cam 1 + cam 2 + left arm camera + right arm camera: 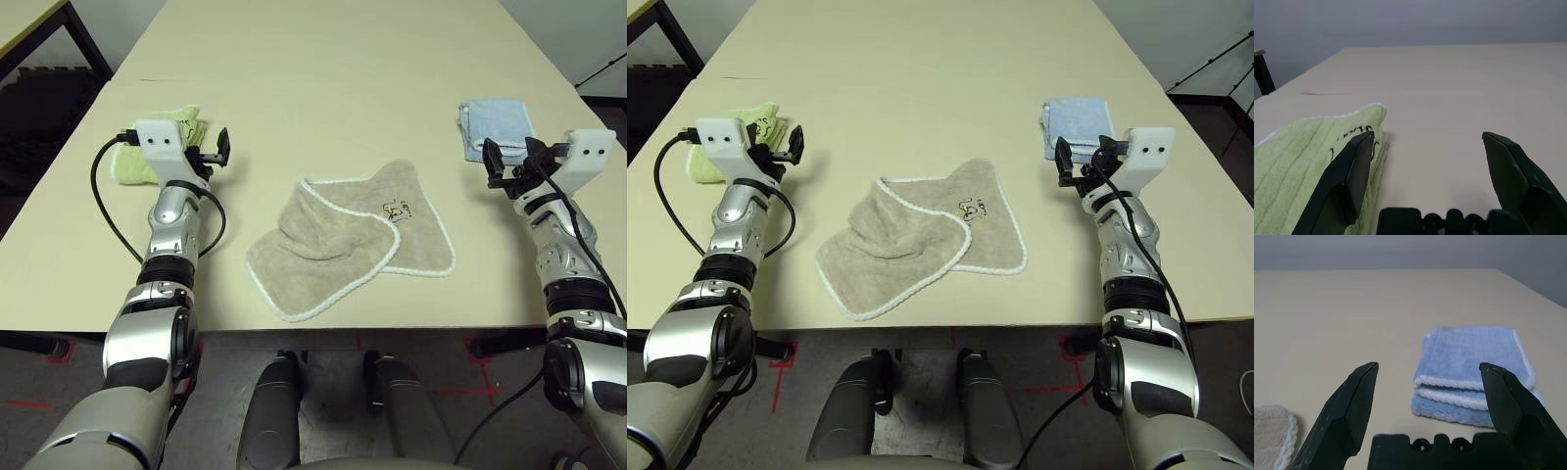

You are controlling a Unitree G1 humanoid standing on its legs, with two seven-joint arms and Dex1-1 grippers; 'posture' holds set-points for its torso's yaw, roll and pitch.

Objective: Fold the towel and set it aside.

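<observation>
Both forearms reach forward either side of the towel (pixel 348 238), left gripper (pixel 1427 161) and right gripper (pixel 1427 391) spread, empty. The towel's beige terry lies rumpled, white-edged.

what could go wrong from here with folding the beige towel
1. The beige towel lies crumpled with one part lapped over another, so a pinch may catch two layers and fold crooked.
2. The left claw sits beside the green towel and the right claw near the blue towel; reaching in might drag those.
</observation>
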